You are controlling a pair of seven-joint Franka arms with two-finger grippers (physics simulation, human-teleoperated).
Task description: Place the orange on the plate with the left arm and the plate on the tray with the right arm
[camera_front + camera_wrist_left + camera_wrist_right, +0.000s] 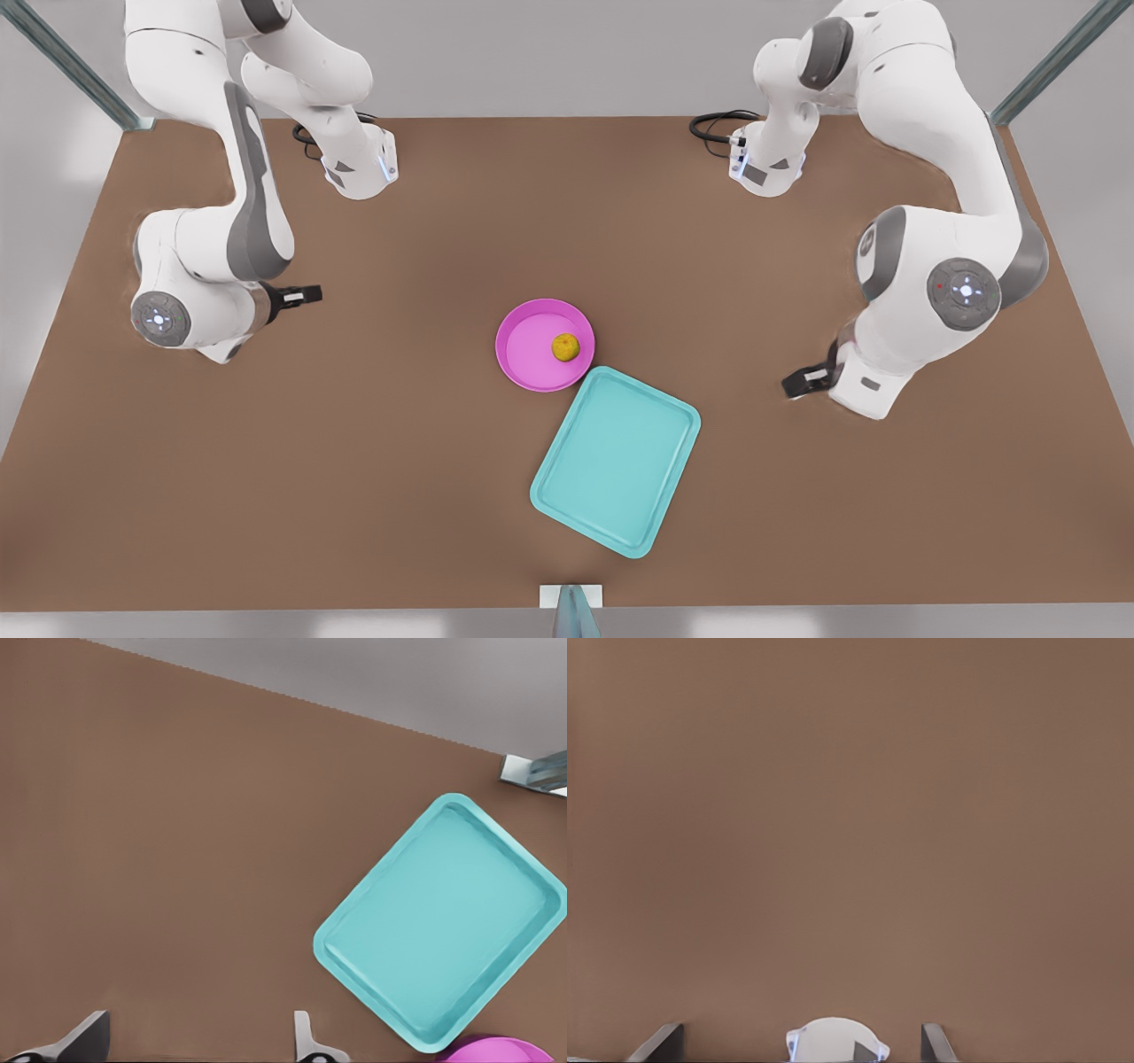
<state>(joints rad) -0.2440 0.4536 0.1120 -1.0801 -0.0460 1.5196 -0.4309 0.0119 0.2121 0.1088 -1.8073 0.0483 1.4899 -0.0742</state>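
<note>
orange (566,346) on plate (544,345), plate seemingly touching tray (616,460)

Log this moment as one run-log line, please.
orange: on plate | plate: on table beside tray, not on it | left tool: open, front view's right | right tool: open, front view's left

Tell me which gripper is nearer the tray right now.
Left. The left gripper hangs, fingers open, off the tray's side on the front view's right. The right gripper waits, also open, farther off on the front view's left, beyond the plate.
</note>
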